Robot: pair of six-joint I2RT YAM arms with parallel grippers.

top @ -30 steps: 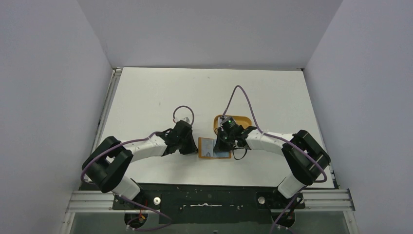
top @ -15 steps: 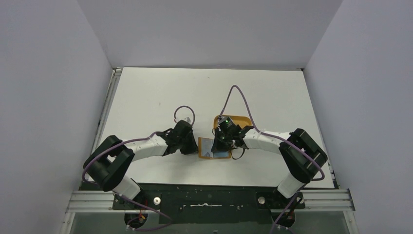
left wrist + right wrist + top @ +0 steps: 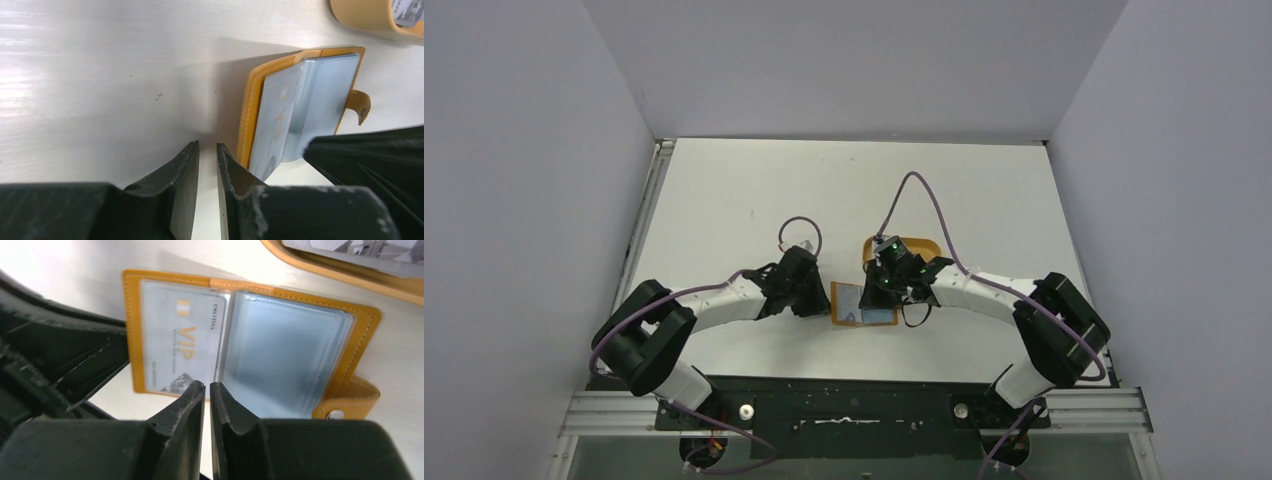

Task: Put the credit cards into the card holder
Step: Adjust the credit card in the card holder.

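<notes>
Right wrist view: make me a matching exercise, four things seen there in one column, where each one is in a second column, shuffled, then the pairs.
Things
1. VIP card
2. snap tab
3. orange tray
4. right gripper

Places
a. sticks out from the card holder at its edge
b. over the near edge of the open holder
c. inside the holder's clear pocket
d. beyond the holder, with a grey card in it

Pairs: 1-c, 2-a, 3-d, 4-b

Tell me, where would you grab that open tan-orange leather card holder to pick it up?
Probably by the small snap tab of the tan-orange leather card holder: the holder lies open on the white table with its left cover tilted up, and the tab sticks out past one edge and curls upward. Come in from that tab side, pinching it.
</notes>
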